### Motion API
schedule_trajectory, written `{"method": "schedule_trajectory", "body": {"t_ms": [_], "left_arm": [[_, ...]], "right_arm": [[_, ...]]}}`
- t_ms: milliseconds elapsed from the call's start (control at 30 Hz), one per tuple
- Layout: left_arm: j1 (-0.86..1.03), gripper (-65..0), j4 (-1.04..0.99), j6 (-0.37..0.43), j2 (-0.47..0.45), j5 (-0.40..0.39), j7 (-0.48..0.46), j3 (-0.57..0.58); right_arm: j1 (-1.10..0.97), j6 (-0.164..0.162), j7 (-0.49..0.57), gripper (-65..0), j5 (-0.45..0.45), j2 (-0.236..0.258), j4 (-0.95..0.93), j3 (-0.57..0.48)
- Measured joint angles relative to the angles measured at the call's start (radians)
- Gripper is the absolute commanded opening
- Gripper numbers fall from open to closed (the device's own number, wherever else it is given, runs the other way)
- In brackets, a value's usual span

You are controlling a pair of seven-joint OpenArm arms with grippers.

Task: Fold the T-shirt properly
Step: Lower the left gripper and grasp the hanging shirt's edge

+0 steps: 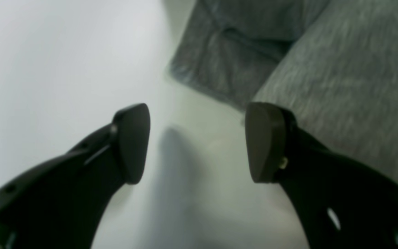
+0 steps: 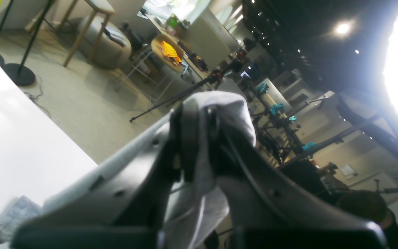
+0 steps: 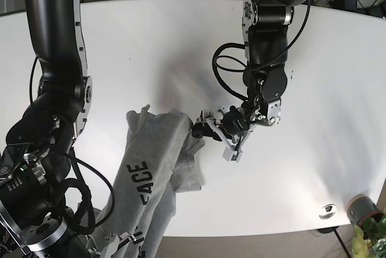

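T-shirt (image 3: 154, 167) clamped in right pincer (image 2: 199, 138), left pincer (image 1: 197, 141) spread

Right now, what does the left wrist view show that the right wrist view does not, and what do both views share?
Only the left wrist view shows the open left claw, empty, over the white table beside the shirt's edge. Only the right wrist view shows the right claw shut on a fold of cloth, with the room behind. Both show the grey T-shirt and some table.
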Motion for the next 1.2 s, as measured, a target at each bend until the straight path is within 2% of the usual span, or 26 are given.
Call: {"method": "schedule_trajectory", "body": {"t_ms": [133,300,433,533,767,867,900,1000,1067,1200], "left_arm": [[-0.043,-24.2,-0.117,0.004,0.018,0.001,-0.085,-0.003],[-0.109,-24.2,-0.239,0.062,0.03,-0.01,-0.148,-0.002],[-0.161,-24.2,-0.358,0.06,0.034,-0.021,-0.208,-0.003],[-0.183,-24.2,-0.41,0.066,0.042,-0.024,-0.22,-0.003],[-0.187,-25.3,-0.415,0.154,0.055,-0.038,-0.229,0.003],[-0.187,-36.5,-0.416,0.158,0.055,-0.038,-0.232,0.003],[-0.187,-45.0,-0.416,0.167,0.055,-0.035,-0.232,0.003],[-0.183,-62.2,-0.418,0.178,0.053,-0.023,-0.227,0.003],[-0.177,-64.9,-0.42,0.18,0.049,-0.022,-0.233,0.003],[-0.176,-65.0,-0.42,0.18,0.047,-0.024,-0.228,0.002]], "right_arm": [[0.0,0.0,0.001,-65.0,0.004,-0.003,0.0,-0.001],[0.0,0.0,0.0,-65.0,0.002,-0.001,0.0,-0.001],[0.0,0.0,-0.002,-65.0,0.0,0.014,0.0,0.0],[-0.002,0.0,0.0,-65.0,0.0,0.014,0.0,0.0],[-0.021,0.0,0.0,-65.0,0.003,0.015,0.0,0.0],[-0.023,0.0,0.0,-65.0,0.003,0.014,0.0,0.0],[-0.024,0.0,0.0,-65.0,0.003,0.014,0.0,0.0],[-0.028,0.0,0.0,-65.0,0.003,0.014,0.0,0.0],[-0.028,0.0,0.0,-65.0,0.003,0.014,0.0,0.0],[-0.028,0.0,0.001,-65.0,0.002,0.014,0.0,0.0]]}}
